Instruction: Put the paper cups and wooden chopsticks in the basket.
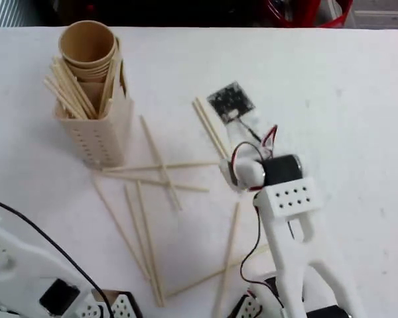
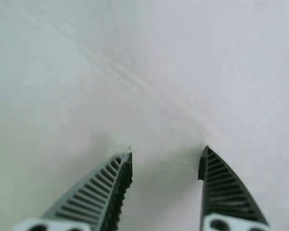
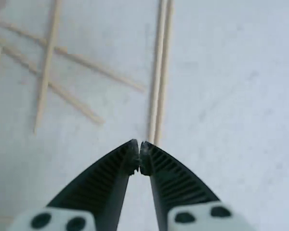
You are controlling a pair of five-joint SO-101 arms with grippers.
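Right end effector (image 3: 139, 156): closed on nothing, tips just short of the end of a chopstick pair (image 3: 159, 72).
Left end effector (image 2: 166, 159): open over bare surface (image 1: 358, 99).
Basket (image 1: 103, 142): upright at the far left, holding stacked cups (image 1: 87, 46) and several chopsticks (image 1: 69, 93).
Loose chopsticks (image 1: 160, 162): scattered and crossing on the white surface.
Red object (image 1: 305, 13): behind the far edge, cut off.
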